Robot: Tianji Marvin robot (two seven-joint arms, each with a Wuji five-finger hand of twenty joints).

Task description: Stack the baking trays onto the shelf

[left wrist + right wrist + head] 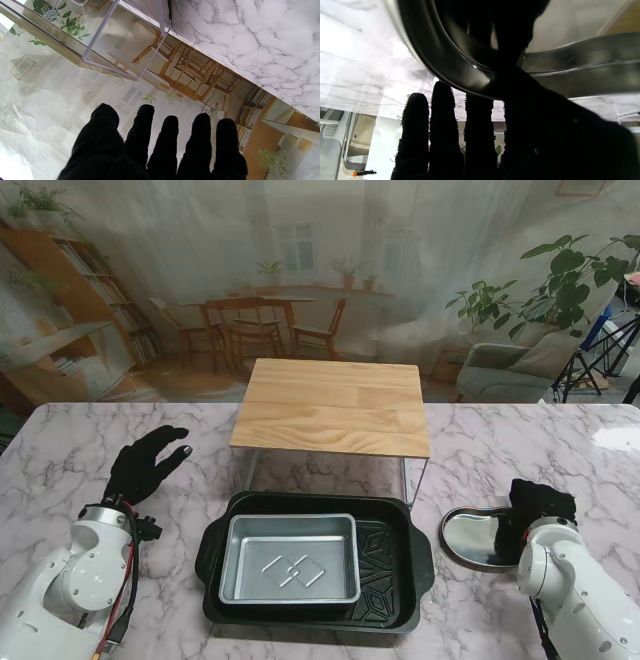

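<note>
A wooden shelf (330, 405) on wire legs stands mid-table; its leg (150, 60) shows in the left wrist view. Nearer to me lies a black baking tray (390, 580) with a silver rectangular tray (290, 558) nested inside. To the right lies an oval silver tray (472, 538). My right hand (540, 505) is part open at its right rim. In the right wrist view the thumb (510, 37) lies inside the oval tray (460, 70) and the straight fingers (445, 120) run past its rim. My left hand (145, 463) hovers open, left of the shelf, fingers (170, 140) spread and holding nothing.
The marble table (80, 440) runs to a printed room backdrop (300, 260) behind the shelf. Tripod legs (590, 360) stand at the far right, off the table. The black tray's far rim lies under the shelf's near edge.
</note>
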